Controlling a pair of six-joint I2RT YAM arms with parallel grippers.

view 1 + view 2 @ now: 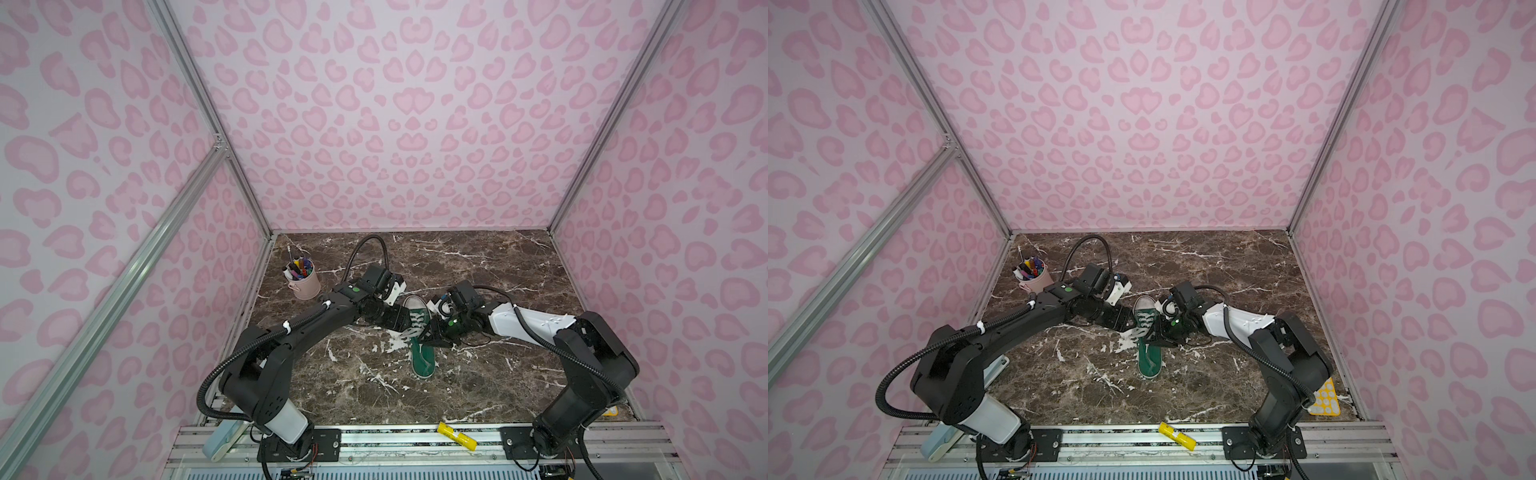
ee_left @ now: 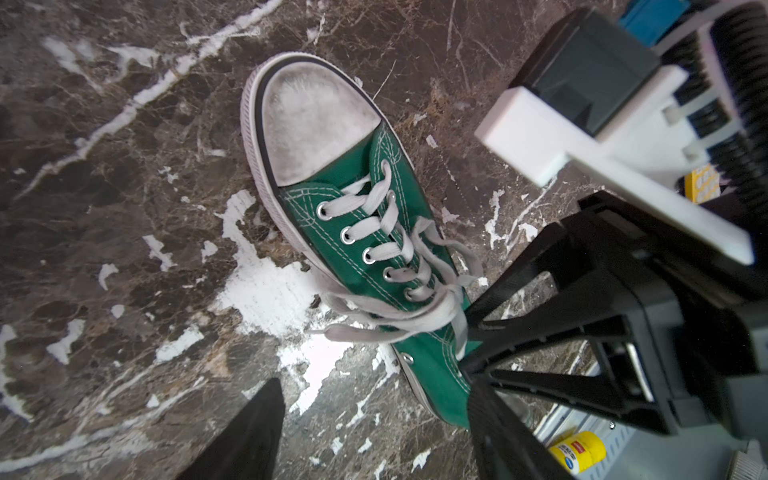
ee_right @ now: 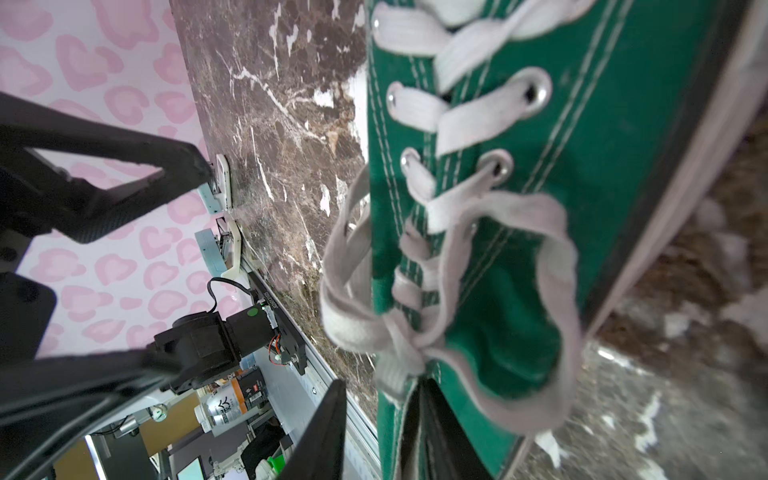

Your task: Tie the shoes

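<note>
Both top views: shoe (image 1: 423, 359) flat on table (image 1: 478, 382), toe pointing away. Left wrist: left gripper (image 2: 374, 386) wide apart, holds nothing. Right wrist: right gripper (image 3: 382, 384) narrowly apart, straddles shoe's edge beneath lace knot (image 3: 409, 347).

Soft, even light from above, faint shadows. The 2 top views bow at the edges. Close up, the laces (image 3: 498, 204) and white bracket (image 2: 540, 137) blur; the marble table (image 2: 104, 270) glares.
</note>
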